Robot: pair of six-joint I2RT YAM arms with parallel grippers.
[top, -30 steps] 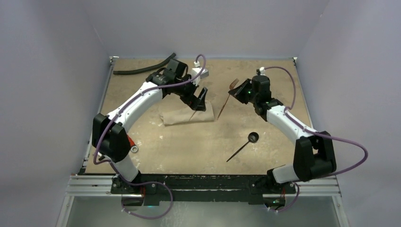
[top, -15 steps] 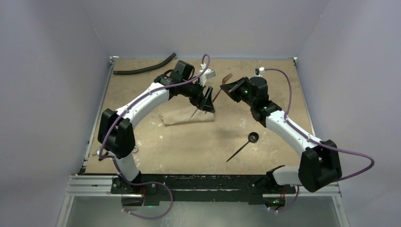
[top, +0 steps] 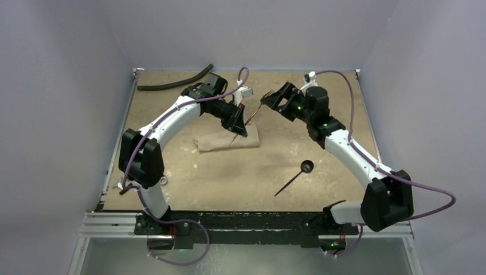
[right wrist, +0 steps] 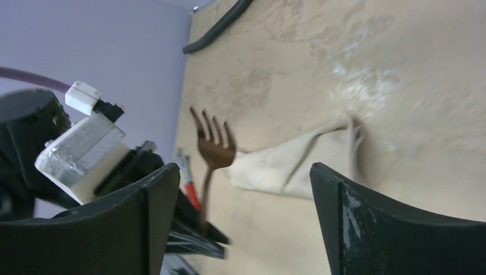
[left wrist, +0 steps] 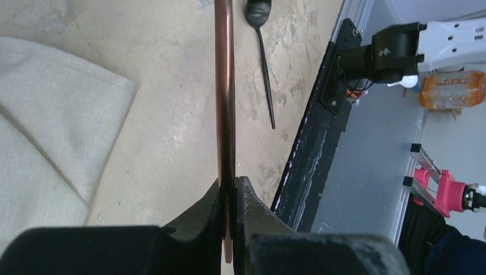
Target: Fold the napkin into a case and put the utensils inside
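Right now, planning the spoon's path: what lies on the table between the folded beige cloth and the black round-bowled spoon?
Nothing: the top view shows only bare tan tabletop between the folded beige cloth and the black round-bowled spoon.

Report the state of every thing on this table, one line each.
fork, clamped by its handle in the left gripper
left gripper, shut on the fork
right gripper, open, holding nothing
napkin, folded, lying flat on the table
spoon, lying loose on the table, untouched
hose, lying at the far left edge
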